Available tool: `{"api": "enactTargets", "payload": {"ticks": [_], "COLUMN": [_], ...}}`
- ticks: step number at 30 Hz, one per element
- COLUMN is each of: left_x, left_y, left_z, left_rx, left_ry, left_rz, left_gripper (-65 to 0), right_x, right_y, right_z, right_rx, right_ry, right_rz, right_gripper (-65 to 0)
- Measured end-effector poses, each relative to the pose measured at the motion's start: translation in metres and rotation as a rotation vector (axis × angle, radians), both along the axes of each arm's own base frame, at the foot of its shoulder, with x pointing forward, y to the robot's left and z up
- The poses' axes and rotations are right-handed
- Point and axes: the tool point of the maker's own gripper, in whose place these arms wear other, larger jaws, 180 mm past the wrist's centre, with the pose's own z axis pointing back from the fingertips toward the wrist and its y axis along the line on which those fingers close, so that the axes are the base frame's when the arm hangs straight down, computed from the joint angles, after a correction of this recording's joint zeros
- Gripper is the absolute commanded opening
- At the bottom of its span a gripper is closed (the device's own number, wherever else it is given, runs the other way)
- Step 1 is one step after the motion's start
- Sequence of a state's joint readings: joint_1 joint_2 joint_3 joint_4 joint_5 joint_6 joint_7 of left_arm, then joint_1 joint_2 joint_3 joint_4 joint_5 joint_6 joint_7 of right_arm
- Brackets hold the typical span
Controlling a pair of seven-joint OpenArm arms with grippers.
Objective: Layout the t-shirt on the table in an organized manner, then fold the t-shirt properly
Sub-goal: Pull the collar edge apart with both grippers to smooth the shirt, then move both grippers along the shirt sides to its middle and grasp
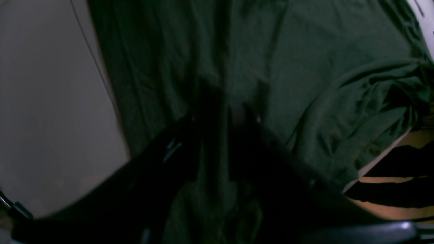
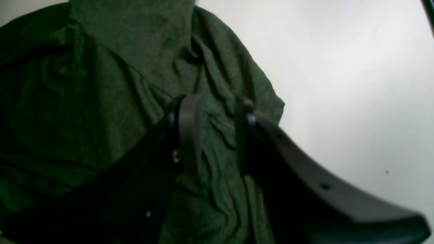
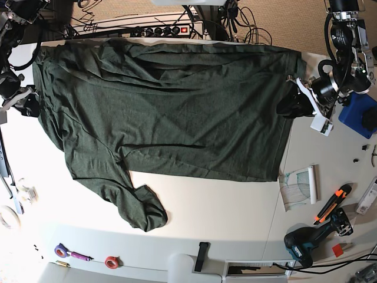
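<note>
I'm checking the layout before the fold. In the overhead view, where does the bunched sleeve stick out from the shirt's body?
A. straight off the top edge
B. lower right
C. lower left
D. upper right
C: the sleeve trails off the lower left corner of the t-shirt onto the bare table.

I count from the base view: table (image 3: 224, 200), one; t-shirt (image 3: 171, 112), one; grippers, two, namely left gripper (image 1: 234, 112) and right gripper (image 2: 217, 118); drill (image 3: 301, 244), one; cutter (image 3: 331, 202), one; blue box (image 3: 355, 116), one; red tape roll (image 3: 112, 261), one; power strip (image 3: 159, 30), one.
</note>
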State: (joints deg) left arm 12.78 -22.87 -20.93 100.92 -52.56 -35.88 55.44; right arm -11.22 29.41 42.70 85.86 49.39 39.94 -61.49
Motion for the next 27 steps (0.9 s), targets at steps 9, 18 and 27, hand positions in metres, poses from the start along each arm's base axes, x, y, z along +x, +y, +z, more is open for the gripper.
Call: {"api": "enactTargets", "payload": {"ticks": [9, 18, 27], "left_x": [0.004, 0.014, 0.060], "left_y": [0.000, 0.010, 0.032], "left_z": [0.005, 0.005, -0.002], "left_rx": [-0.017, 0.045, -0.010], "left_ry": [-0.029, -0.088, -0.071], "left_rz": [0.013, 0.051, 0.175], "left_gripper": [-50.1, -50.1, -48.7], "right_x": [0.000, 0.006, 0.008], "right_y": [0.000, -0.002, -0.005], "right_z": [0.000, 0.007, 0.009], "right_rx": [0.000, -0.005, -0.030], "right_ry": [-0.005, -0.049, -0.061], "right_rz": [0.000, -0.008, -0.016], "right_gripper": [-48.2, -48.2, -48.2]}}
